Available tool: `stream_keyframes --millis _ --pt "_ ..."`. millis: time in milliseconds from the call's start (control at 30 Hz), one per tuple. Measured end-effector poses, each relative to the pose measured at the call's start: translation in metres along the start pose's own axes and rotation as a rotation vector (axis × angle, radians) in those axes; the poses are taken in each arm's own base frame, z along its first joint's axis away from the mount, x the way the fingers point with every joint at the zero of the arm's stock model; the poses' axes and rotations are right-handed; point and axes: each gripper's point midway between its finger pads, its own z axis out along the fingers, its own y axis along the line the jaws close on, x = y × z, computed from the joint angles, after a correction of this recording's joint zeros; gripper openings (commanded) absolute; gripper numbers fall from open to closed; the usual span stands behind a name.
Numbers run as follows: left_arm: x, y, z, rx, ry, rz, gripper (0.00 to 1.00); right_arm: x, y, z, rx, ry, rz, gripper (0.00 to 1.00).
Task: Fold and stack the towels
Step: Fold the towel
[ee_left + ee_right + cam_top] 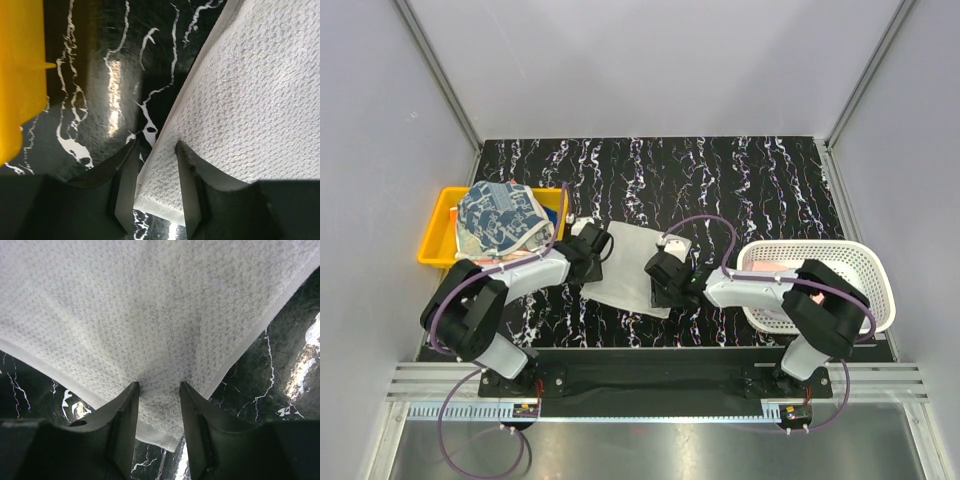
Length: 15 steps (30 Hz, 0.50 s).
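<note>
A whitish towel (628, 268) lies flat on the black marbled table. My left gripper (590, 248) is at its near-left corner. In the left wrist view the gripper (156, 145) is open, straddling the towel's (250, 85) edge, with one finger on the cloth and the other over bare table. My right gripper (662, 274) is at the towel's right edge. In the right wrist view the gripper (159, 386) is open, with both fingertips on the towel (150, 305) near its corner, where the cloth puckers slightly. White towels printed in dark blue (498, 218) are heaped in the tray.
The yellow plastic tray (436, 240) stands at the left, and its wall shows in the left wrist view (20, 75). A white mesh basket (860, 262) stands at the right with something pink (775, 266) inside. Grey walls enclose the table.
</note>
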Motion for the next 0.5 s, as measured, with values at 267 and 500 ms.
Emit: stream_keyframes --millis 267,500 --pt "0.018 -0.024 -0.008 0.048 -0.015 0.000 0.38 0.008 -0.015 -0.004 0.026 -0.009 0.015 0.45" --pt "0.055 -0.036 -0.032 0.118 -0.005 0.017 0.38 0.030 -0.046 -0.028 0.070 0.026 0.012 0.51"
